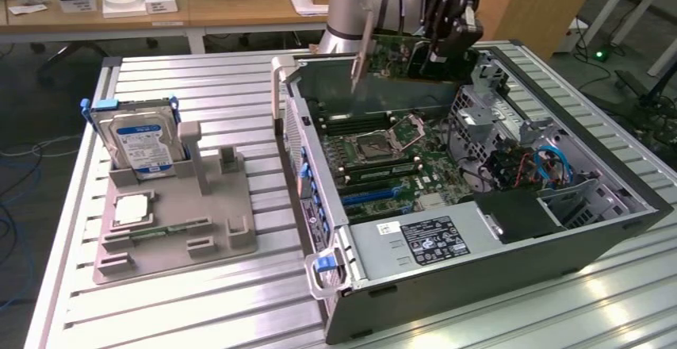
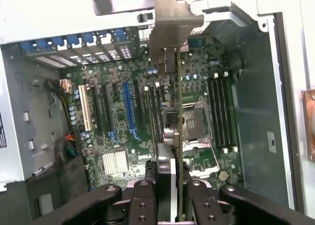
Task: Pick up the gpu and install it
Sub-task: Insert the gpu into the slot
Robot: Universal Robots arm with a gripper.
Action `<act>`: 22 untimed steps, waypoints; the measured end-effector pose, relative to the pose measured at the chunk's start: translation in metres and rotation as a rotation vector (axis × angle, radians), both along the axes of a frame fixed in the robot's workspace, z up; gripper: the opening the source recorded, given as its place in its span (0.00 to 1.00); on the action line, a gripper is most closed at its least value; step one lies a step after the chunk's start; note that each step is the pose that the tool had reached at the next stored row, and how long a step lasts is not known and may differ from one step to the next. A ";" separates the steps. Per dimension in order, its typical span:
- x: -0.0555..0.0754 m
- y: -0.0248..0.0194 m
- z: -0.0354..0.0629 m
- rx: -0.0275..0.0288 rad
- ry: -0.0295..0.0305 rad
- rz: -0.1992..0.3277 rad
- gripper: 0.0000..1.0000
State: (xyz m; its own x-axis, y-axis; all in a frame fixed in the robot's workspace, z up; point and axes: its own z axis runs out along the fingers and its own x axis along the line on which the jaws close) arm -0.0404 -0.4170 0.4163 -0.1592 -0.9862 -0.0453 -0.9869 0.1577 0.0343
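Up in the exterior view, the jaws pinch the gpu (image 1: 394,51) above the open computer case (image 1: 476,285) on the bench (image 1: 190,301), with the card's silver bracket (image 1: 363,47) toward that view's left. In the wrist view, the gpu (image 2: 179,131) hangs edge-on over the motherboard (image 2: 113,136), clamped between the jaws.

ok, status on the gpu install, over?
Gripper shut on the gpu, card edge-on. Held above the open case, over the motherboard, not seated. Way down to the slots looks clear.
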 end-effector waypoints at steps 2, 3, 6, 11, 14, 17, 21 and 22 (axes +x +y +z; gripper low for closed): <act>0.000 0.0000 0.0000 0.0000 -0.0001 0.025 0.28; 0.000 0.0000 0.0000 0.0001 -0.0001 0.039 0.28; 0.000 0.0000 0.0000 0.0001 -0.0002 0.078 0.28; 0.000 0.0000 -0.0003 0.0002 -0.0005 0.145 0.28; 0.000 -0.0001 -0.0008 -0.0001 -0.0015 0.185 0.28; 0.000 -0.0002 -0.0014 -0.0014 -0.0131 0.213 0.28; -0.001 -0.0004 -0.0045 -0.0045 -0.0280 0.212 0.28; -0.001 -0.0004 -0.0060 -0.0049 -0.0280 0.212 0.28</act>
